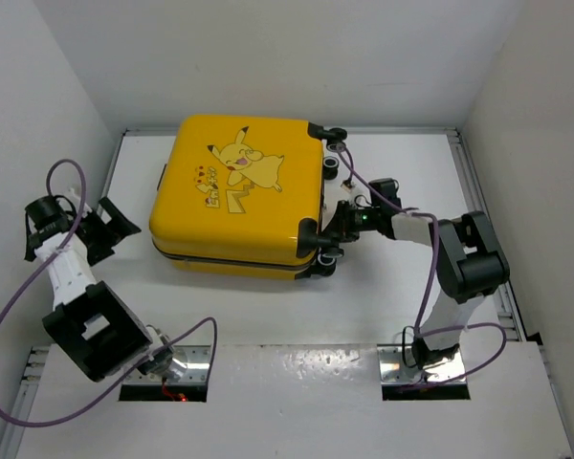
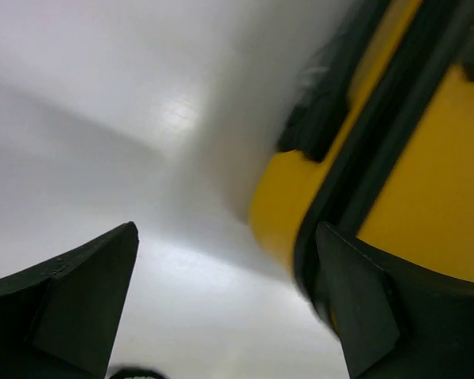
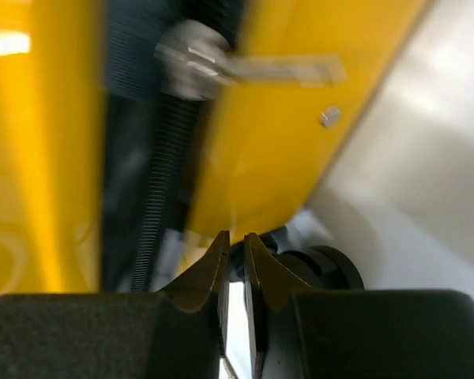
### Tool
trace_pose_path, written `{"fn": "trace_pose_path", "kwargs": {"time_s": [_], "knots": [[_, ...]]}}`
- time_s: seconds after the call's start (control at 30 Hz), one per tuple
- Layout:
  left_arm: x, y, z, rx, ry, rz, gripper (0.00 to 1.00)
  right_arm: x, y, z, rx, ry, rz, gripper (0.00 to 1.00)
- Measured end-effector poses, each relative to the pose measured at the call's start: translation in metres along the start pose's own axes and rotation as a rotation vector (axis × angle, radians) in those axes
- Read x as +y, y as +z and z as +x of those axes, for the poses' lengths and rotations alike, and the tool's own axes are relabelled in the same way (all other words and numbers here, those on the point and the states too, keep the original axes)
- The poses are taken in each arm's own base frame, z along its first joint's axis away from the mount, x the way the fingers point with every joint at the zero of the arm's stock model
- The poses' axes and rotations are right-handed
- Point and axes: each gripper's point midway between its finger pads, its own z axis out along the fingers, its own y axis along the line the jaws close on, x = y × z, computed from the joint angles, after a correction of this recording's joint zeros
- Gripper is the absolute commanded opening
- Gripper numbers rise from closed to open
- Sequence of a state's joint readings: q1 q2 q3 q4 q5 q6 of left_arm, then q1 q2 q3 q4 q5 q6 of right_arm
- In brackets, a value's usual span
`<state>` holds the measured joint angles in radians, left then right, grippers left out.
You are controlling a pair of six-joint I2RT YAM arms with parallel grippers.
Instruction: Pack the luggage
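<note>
The luggage (image 1: 239, 191) is a glossy yellow hard-shell suitcase with a Pikachu print. It lies flat and closed on the white table, its black wheels (image 1: 333, 153) on the right side. My right gripper (image 1: 331, 229) is at its near right corner by the wheels, jaws shut to a sliver with nothing seen between them. In the right wrist view the gripper (image 3: 235, 241) sits below the yellow shell (image 3: 276, 142), the black zipper band (image 3: 162, 181) and a silver zipper pull (image 3: 245, 67). My left gripper (image 1: 118, 234) is open and empty, left of the suitcase (image 2: 426, 197).
White walls enclose the table (image 1: 402, 287) on the left, back and right. A black wheel (image 3: 324, 268) sits just behind my right fingertips. Bare table (image 2: 182, 276) lies between my left fingers. The arm bases stand at the near edge.
</note>
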<state>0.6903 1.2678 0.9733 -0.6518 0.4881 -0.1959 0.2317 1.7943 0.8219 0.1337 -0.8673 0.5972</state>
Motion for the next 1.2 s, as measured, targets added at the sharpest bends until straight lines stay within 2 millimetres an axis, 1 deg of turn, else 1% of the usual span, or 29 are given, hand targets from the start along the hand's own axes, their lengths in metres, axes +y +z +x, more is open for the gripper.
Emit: {"fn": "trace_pose_path", "kwargs": {"time_s": [0.07, 0.1, 0.17, 0.23, 0.33, 0.4, 0.43, 0.47, 0.57, 0.63, 0.7, 0.9, 0.97, 1.03, 1.07, 1.2], "knots": [[0.015, -0.007, 0.008, 0.024, -0.022, -0.046, 1.0, 0.006, -0.003, -0.007, -0.015, -0.034, -0.003, 0.15], [0.023, -0.01, 0.012, 0.038, -0.031, -0.07, 0.96, 0.006, -0.004, -0.008, -0.019, -0.046, 0.001, 0.16], [0.036, -0.014, 0.022, 0.093, -0.05, -0.114, 0.85, 0.003, -0.008, -0.008, -0.019, -0.062, 0.027, 0.16], [0.041, -0.013, 0.029, 0.155, -0.069, -0.114, 0.65, -0.003, -0.013, -0.006, -0.019, -0.079, 0.063, 0.17], [0.034, -0.001, 0.045, 0.26, -0.085, -0.035, 0.38, -0.009, -0.025, -0.011, -0.035, -0.092, 0.111, 0.17], [0.023, 0.006, 0.061, 0.331, -0.087, 0.028, 0.3, -0.014, -0.037, -0.023, -0.063, -0.102, 0.142, 0.17], [0.015, 0.008, 0.069, 0.359, -0.083, 0.06, 0.23, -0.017, -0.043, -0.028, -0.074, -0.105, 0.159, 0.17], [0.007, 0.008, 0.078, 0.389, -0.077, 0.087, 0.19, -0.019, -0.05, -0.038, -0.097, -0.111, 0.173, 0.17], [-0.02, 0.012, 0.103, 0.473, -0.032, 0.161, 0.04, -0.026, -0.07, -0.059, -0.151, -0.117, 0.213, 0.17], [-0.032, 0.014, 0.118, 0.516, -0.024, 0.194, 0.0, -0.03, -0.08, -0.065, -0.174, -0.113, 0.236, 0.17], [-0.036, 0.015, 0.129, 0.537, -0.054, 0.21, 0.0, -0.034, -0.087, -0.066, -0.183, -0.103, 0.254, 0.19], [-0.048, 0.025, 0.148, 0.547, -0.245, 0.278, 0.0, -0.038, -0.093, -0.066, -0.189, -0.099, 0.279, 0.19], [-0.051, 0.032, 0.148, 0.534, -0.309, 0.282, 0.0, -0.041, -0.097, -0.068, -0.2, -0.092, 0.285, 0.2], [-0.053, 0.04, 0.142, 0.506, -0.361, 0.275, 0.0, -0.047, -0.105, -0.073, -0.224, -0.08, 0.299, 0.2], [-0.054, 0.044, 0.138, 0.488, -0.383, 0.275, 0.0, -0.049, -0.108, -0.075, -0.234, -0.078, 0.303, 0.21], [-0.062, 0.068, 0.113, 0.399, -0.431, 0.298, 0.0, -0.055, -0.12, -0.092, -0.307, -0.075, 0.314, 0.24]]}}
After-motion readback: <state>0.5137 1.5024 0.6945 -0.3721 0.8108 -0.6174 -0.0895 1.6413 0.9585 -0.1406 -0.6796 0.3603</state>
